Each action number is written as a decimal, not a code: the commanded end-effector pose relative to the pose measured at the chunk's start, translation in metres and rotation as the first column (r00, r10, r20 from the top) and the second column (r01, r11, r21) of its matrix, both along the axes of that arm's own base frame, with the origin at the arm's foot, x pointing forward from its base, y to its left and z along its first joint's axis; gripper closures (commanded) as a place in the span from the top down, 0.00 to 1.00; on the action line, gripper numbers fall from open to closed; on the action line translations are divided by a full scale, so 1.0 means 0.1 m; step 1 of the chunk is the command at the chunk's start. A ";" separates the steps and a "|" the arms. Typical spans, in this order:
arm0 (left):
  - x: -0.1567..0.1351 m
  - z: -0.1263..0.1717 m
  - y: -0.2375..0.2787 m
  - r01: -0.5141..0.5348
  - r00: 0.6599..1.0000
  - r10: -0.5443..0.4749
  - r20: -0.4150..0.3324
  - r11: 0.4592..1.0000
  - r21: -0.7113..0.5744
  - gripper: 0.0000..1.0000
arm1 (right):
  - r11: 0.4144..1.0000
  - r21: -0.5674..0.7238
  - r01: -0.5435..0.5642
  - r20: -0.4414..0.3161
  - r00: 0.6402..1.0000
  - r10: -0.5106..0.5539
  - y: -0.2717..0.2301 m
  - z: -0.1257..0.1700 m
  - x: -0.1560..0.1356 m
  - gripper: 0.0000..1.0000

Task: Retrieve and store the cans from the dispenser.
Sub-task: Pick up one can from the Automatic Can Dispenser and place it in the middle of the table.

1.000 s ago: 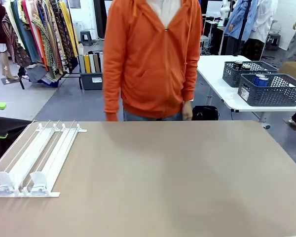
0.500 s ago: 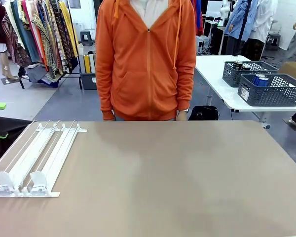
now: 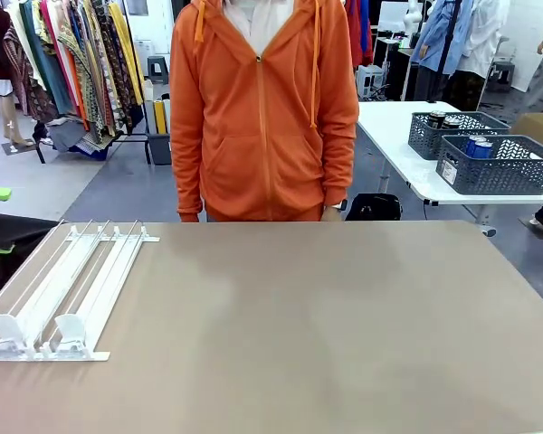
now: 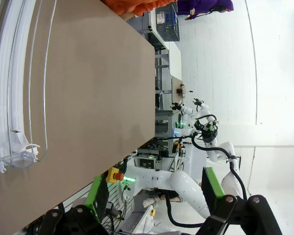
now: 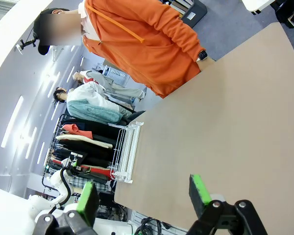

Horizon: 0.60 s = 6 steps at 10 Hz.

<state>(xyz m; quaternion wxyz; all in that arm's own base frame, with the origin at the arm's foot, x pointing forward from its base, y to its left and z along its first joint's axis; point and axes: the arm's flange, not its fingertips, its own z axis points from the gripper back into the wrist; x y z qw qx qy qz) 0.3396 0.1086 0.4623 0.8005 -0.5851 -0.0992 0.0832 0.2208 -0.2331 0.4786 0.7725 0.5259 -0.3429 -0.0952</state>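
Note:
The dispenser [image 3: 68,289], a flat white rack of wire-railed lanes with small stoppers at its near end, lies on the left of the brown table [image 3: 326,316], and its lanes are bare. Blue cans [image 3: 478,146] and dark cans [image 3: 439,117] stand in grey baskets on a white table at the back right. In the left wrist view my left gripper [image 4: 155,191] is open above the table's near edge, with the dispenser [image 4: 17,98] ahead of it. My right gripper [image 5: 143,193] is open too, off the table's edge, with the dispenser [image 5: 126,152] across the table.
A person in an orange hoodie [image 3: 262,117] stands at the table's far edge, hands down by their sides. Two dark grey mesh baskets [image 3: 498,176] [image 3: 425,137] sit on the white side table. Clothes racks [image 3: 63,63] stand at the back left.
The person has shifted a little to the left along the far edge. The dispenser and the baskets have stayed put.

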 end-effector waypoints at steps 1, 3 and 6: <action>-0.01 0.04 -0.01 -0.002 1.000 0.002 0.004 1.000 -0.011 1.00 | 1.000 0.005 0.002 0.036 0.999 -0.002 0.00 0.02 0.03 1.00; -0.01 0.04 -0.01 -0.002 1.000 0.002 0.004 1.000 -0.011 1.00 | 1.000 0.005 0.002 0.036 0.999 -0.002 0.00 0.02 0.03 1.00; -0.01 0.04 -0.01 -0.002 1.000 0.002 0.004 1.000 -0.011 1.00 | 1.000 0.005 0.002 0.036 0.999 -0.002 0.00 0.02 0.03 1.00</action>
